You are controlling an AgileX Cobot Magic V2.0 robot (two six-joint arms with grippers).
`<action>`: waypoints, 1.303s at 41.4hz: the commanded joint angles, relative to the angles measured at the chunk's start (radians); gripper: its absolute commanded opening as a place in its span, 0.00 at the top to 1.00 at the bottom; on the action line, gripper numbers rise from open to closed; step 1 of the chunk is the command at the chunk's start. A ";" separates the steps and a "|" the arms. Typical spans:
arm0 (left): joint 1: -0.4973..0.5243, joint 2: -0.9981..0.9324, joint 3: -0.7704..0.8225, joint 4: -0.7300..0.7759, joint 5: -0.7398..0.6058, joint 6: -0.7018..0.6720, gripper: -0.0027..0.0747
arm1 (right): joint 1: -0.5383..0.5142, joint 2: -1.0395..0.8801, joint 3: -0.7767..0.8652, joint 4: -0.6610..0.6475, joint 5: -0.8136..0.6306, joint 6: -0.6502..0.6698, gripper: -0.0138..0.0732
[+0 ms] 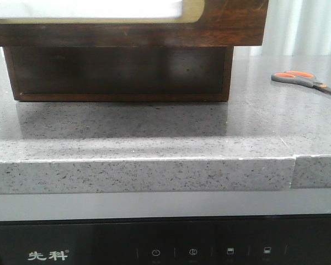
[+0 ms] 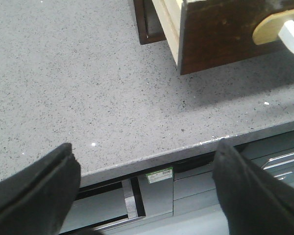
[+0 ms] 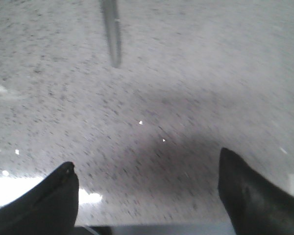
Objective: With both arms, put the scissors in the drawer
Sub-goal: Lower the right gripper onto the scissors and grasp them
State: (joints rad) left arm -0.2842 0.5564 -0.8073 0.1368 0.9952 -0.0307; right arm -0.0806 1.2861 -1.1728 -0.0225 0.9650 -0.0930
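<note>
Scissors point(image 1: 303, 79) grey, orange loops – drawer point(image 1: 127, 22) dark brown, white panel – countertop point(image 1: 154, 132) grey-speckled.

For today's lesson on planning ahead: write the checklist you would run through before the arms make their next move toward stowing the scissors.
1. Scissors lying free on the countertop: ok.
2. Drawer pulled out: ok.
3. Drawer interior free for the scissors: cannot tell, hidden.
4. Left gripper jaws apart, holding nothing: ok.
5. Right gripper jaws apart, holding nothing: ok.
6. Right gripper lined up over the scissors: not ok; only a blurred blade tip shows ahead.

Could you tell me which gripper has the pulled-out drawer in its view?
The left gripper: its camera shows the drawer; the right gripper sees only countertop and a blade tip.
</note>
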 commanded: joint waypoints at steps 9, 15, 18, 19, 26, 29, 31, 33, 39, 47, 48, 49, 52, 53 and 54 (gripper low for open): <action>-0.008 0.005 -0.030 0.000 -0.069 -0.009 0.26 | 0.012 0.299 -0.310 0.053 0.081 -0.127 0.16; -0.008 0.005 -0.030 0.000 -0.069 -0.009 0.26 | 0.031 0.424 -0.434 0.048 0.102 -0.149 0.24; -0.008 0.005 -0.030 0.000 -0.069 -0.009 0.26 | 0.032 0.483 -0.496 0.048 0.113 -0.149 0.28; -0.008 0.005 -0.030 0.000 -0.069 -0.009 0.26 | 0.032 0.500 -0.515 0.048 0.116 -0.149 0.29; -0.008 0.005 -0.030 0.000 -0.069 -0.009 0.26 | 0.032 0.624 -0.662 0.048 0.186 -0.149 0.33; -0.008 0.005 -0.030 0.000 -0.069 -0.009 0.26 | 0.032 0.672 -0.714 0.048 0.215 -0.149 0.33; -0.008 0.005 -0.030 -0.001 -0.069 -0.009 0.26 | 0.032 0.702 -0.742 0.050 0.227 -0.149 0.33; -0.008 0.005 -0.030 -0.001 -0.069 -0.009 0.26 | 0.032 0.724 -0.770 0.050 0.238 -0.149 0.33; -0.008 0.005 -0.030 -0.017 -0.069 -0.009 0.26 | 0.032 0.774 -0.814 0.050 0.245 -0.149 0.33; -0.008 0.005 -0.030 -0.021 -0.069 -0.009 0.26 | 0.032 0.803 -0.832 0.074 0.253 -0.149 0.49; -0.008 0.005 -0.030 -0.021 -0.069 -0.009 0.26 | 0.032 0.803 -0.832 0.074 0.253 -0.149 0.52; -0.008 0.005 -0.030 -0.021 -0.069 -0.009 0.26 | 0.032 0.803 -0.832 0.074 0.253 -0.149 0.56; -0.008 0.005 -0.030 -0.021 -0.069 -0.009 0.26 | 0.032 0.803 -0.832 0.074 0.253 -0.149 0.66; -0.008 0.005 -0.030 -0.021 -0.069 -0.009 0.26 | 0.032 0.803 -0.832 0.074 0.253 -0.149 0.69; -0.008 0.005 -0.030 -0.021 -0.069 -0.009 0.26 | 0.032 0.803 -0.832 0.074 0.253 -0.149 0.71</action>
State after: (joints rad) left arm -0.2842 0.5564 -0.8073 0.1187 0.9931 -0.0307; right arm -0.0465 2.1388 -1.9778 0.0441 1.2230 -0.2304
